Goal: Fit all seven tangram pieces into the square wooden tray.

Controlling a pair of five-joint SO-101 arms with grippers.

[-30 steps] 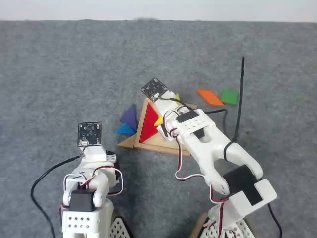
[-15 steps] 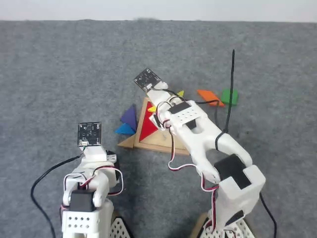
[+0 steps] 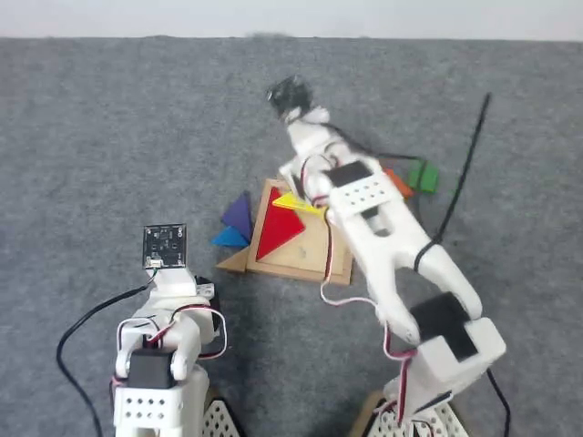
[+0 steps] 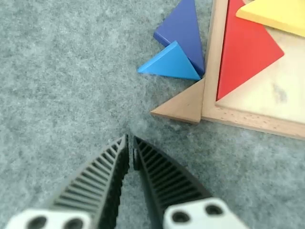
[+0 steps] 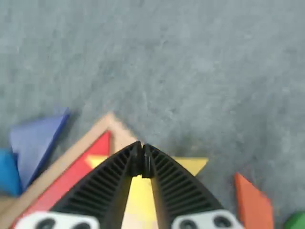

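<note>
High view: wooden tray holds red triangle and yellow triangle; both arms' jaws together.

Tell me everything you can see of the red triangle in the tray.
The red triangle is a large, flat piece with an even, matte painted look and sharp corners. It lies flat on the floor of the wooden tray, with its long edge snug against the tray's inner wall on the side nearest the blue triangle. Its opposite corner points toward the tray's middle. The yellow triangle overlaps one of its corners and seems to rest on top of it.
</note>
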